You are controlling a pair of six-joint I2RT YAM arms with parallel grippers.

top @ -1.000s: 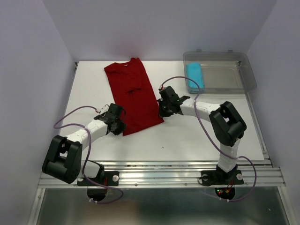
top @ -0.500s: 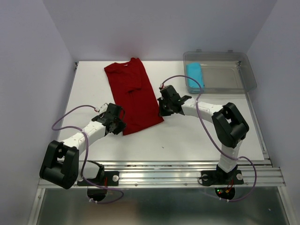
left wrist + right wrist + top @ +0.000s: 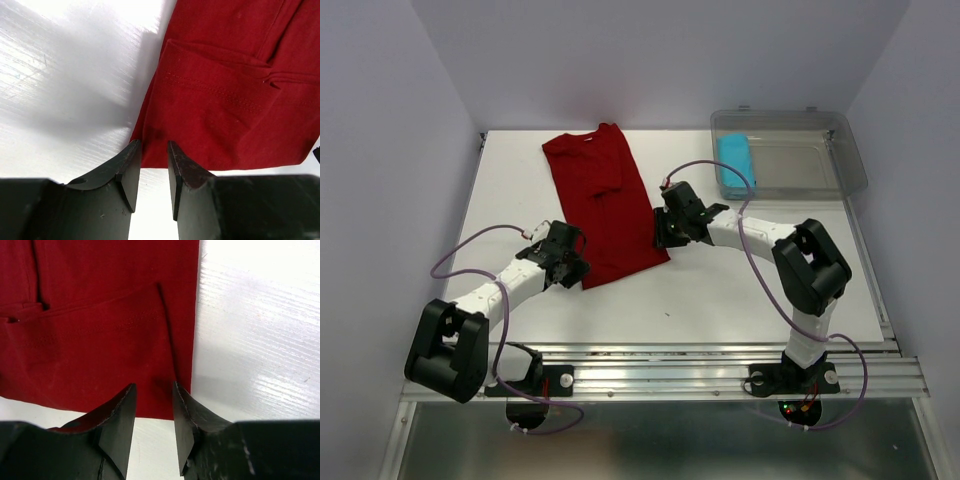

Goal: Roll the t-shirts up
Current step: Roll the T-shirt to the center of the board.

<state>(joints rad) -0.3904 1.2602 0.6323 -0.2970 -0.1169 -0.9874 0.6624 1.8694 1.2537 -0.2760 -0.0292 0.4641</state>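
The dark red t-shirt (image 3: 605, 200) lies folded into a long strip on the white table, collar far, hem near. My left gripper (image 3: 581, 269) is at the hem's left corner. In the left wrist view the shirt (image 3: 225, 90) has its hem edge just at my open left gripper (image 3: 153, 150), with nothing pinched. My right gripper (image 3: 660, 238) is at the hem's right corner. In the right wrist view the shirt (image 3: 100, 330) has its hem between the tips of my open right gripper (image 3: 154, 392). The light cyan-blue t-shirt roll (image 3: 736, 160) lies in the bin.
The clear plastic bin (image 3: 850, 150) stands at the back right of the table (image 3: 740, 290). White walls close in the left, back and right sides. Cables loop from both arms over the table.
The left arm has barely moved. The right gripper has stayed at the hem corner. The shirt has not moved.
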